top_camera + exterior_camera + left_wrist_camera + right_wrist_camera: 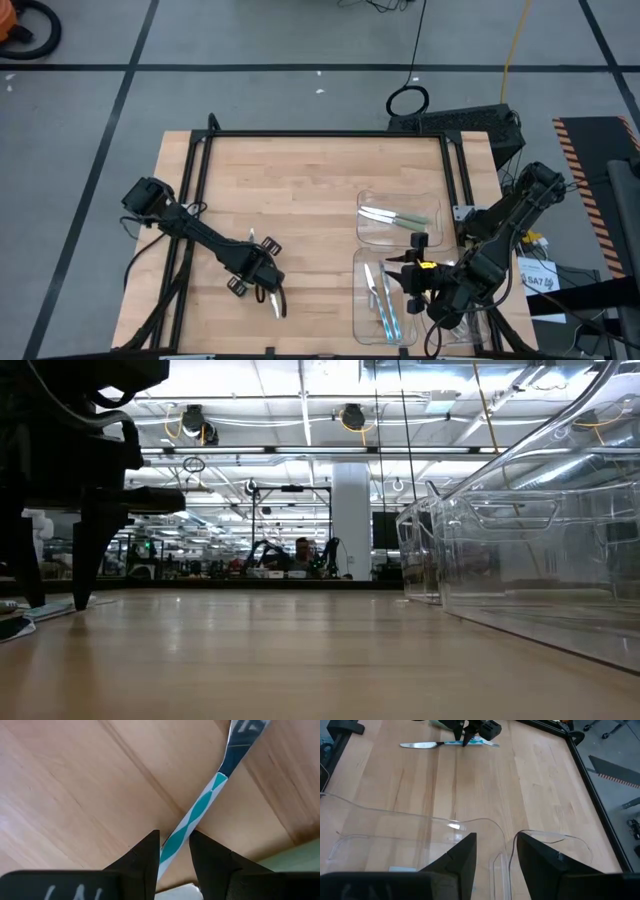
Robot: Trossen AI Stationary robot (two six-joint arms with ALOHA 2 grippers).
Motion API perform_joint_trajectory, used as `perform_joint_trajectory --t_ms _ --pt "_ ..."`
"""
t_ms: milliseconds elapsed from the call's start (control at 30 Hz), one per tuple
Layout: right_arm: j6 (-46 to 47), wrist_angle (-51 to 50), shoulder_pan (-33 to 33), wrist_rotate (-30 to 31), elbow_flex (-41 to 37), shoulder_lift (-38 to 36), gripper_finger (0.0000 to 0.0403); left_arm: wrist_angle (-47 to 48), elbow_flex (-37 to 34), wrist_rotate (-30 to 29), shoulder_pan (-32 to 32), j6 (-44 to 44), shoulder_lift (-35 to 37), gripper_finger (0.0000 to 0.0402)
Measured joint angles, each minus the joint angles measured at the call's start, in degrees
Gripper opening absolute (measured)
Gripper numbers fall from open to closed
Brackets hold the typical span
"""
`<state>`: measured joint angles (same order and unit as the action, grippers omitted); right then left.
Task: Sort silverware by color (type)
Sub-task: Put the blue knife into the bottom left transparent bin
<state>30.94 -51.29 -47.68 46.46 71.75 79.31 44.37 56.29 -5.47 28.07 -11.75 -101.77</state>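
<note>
Left gripper (174,851) straddles the teal-handled knife (200,810) by its handle, flat on the bare table (300,190), blade pointing toward the near edge. Right gripper (496,849) hangs over the trays, fingers parted, holding nothing.

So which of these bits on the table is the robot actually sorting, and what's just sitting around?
Part of the job:
- blue-handled knife, between the left gripper's open fingers
- green-handled utensils in the far clear tray
- blue-handled utensils in the near clear tray
- right gripper, open above the trays

Just lying about:
- black cable loop on the floor
- black box past the table
</note>
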Motion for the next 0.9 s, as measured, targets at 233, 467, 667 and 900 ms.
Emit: perform_joint_trajectory --t_ms 233,467,667,900 --pt "-0.04 0.00 0.00 0.00 0.00 0.00 0.0136 -2.09 -0.15 0.00 -0.11 -2.04 -0.49 0.0116" --pt "-0.07 0.00 0.00 0.00 0.00 0.00 0.0136 -2.11 0.15 0.46 -0.09 -3.64 -0.64 0.0035" --pt "-0.07 0.00 0.00 0.00 0.00 0.00 0.0136 -2.39 0.16 0.33 -0.09 -3.24 -0.64 0.0032" --pt "-0.07 0.00 0.00 0.00 0.00 0.00 0.0136 0.49 2.39 -0.30 -0.11 -0.07 -1.00 0.0032"
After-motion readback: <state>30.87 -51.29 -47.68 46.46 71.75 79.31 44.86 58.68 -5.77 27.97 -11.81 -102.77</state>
